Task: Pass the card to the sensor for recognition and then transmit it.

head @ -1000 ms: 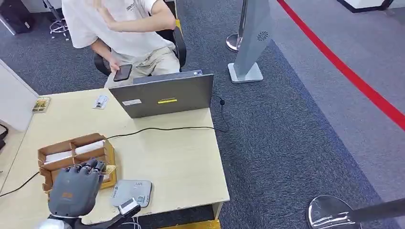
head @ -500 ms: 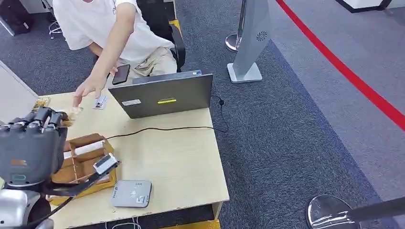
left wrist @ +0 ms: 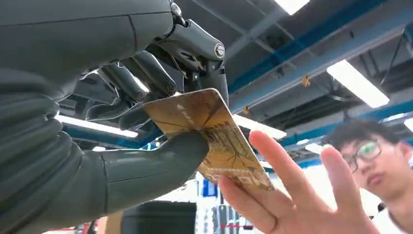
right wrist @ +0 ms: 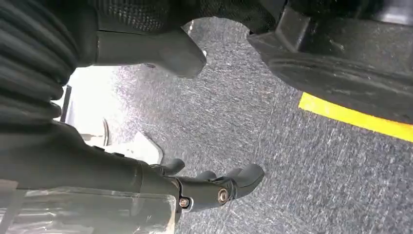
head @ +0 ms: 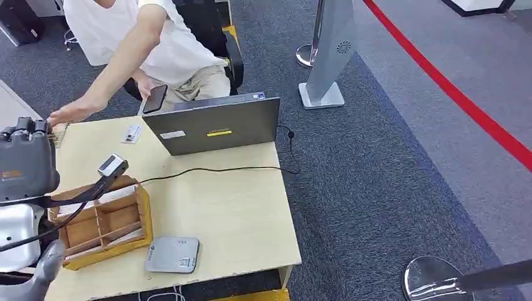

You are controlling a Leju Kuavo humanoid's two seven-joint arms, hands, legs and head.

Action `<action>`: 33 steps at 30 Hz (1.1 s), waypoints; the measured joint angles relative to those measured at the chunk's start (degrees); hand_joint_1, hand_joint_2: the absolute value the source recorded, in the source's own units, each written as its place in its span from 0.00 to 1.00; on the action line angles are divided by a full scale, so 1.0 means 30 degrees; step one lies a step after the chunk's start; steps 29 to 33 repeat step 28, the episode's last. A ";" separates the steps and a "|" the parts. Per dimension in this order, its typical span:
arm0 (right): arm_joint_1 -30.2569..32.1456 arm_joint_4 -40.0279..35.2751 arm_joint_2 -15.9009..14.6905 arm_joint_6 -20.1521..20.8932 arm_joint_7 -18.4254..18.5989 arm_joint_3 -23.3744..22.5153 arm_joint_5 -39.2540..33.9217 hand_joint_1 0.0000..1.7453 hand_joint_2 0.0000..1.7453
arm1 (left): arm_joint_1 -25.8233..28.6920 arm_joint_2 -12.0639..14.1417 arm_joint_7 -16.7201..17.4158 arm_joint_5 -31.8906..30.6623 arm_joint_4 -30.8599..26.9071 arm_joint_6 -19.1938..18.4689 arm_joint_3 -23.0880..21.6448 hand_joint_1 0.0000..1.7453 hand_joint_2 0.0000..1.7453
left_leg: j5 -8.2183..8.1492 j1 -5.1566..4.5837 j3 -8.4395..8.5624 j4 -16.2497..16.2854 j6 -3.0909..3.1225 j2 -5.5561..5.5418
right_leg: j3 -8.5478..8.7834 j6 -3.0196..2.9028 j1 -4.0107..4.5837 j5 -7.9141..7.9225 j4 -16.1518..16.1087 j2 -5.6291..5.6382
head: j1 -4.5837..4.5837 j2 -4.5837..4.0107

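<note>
One golden-brown plastic card (left wrist: 209,134) sits pinched in our left hand (left wrist: 122,122): the thick grey thumb (left wrist: 160,163) presses one face, the dark fingers (left wrist: 146,73) curl against the other, and the card's far half juts free beyond them. A person's hand (left wrist: 287,195) touches that free end, fingers spread under it. In the head view our left hand (head: 25,163) is raised over the far left corner of the pale wooden table (head: 232,213), with the person's hand (head: 69,113) just beside it. On that table, the flat grey card sensor (head: 172,254) lies near the front edge, beside the divided cardboard box (head: 103,219). Our right hand (right wrist: 209,187) hangs over carpet, fingers loosely apart, holding nothing.
</note>
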 joint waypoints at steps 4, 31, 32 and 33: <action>0.0009 -0.0007 0.0000 0.0029 0.0022 -0.0029 -0.0014 0.00 1.00 | -0.0018 -0.0058 0.0029 0.0000 0.0677 -0.0051 0.0044 1.00 1.00 | 0.0000 0.0000 -0.0001 0.0000 0.0000 0.0004 | -0.0003 0.0000 0.0000 0.0001 0.0000 0.0007 | 0.0000 0.0000; 0.0091 -0.0190 0.0000 0.0321 0.0554 -0.0175 -0.0190 0.00 1.00 | 0.1281 -0.0582 -0.1231 0.0108 0.1695 -0.0299 0.2737 0.00 1.00 | -0.0005 0.0004 -0.0011 -0.0002 0.0000 0.0023 | -0.0010 -0.0001 0.0003 -0.0001 0.0002 0.0025 | 0.0000 0.0000; 0.0091 -0.0190 0.0000 0.0321 0.0554 -0.0175 -0.0190 0.00 1.00 | 0.1281 -0.0582 -0.1231 0.0108 0.1695 -0.0299 0.2737 0.00 1.00 | -0.0005 0.0004 -0.0011 -0.0002 0.0000 0.0023 | -0.0010 -0.0001 0.0003 -0.0001 0.0002 0.0025 | 0.0000 0.0000; 0.0091 -0.0190 0.0000 0.0321 0.0554 -0.0175 -0.0190 0.00 1.00 | 0.1281 -0.0582 -0.1231 0.0108 0.1695 -0.0299 0.2737 0.00 1.00 | -0.0005 0.0004 -0.0011 -0.0002 0.0000 0.0023 | -0.0010 -0.0001 0.0003 -0.0001 0.0002 0.0025 | 0.0000 0.0000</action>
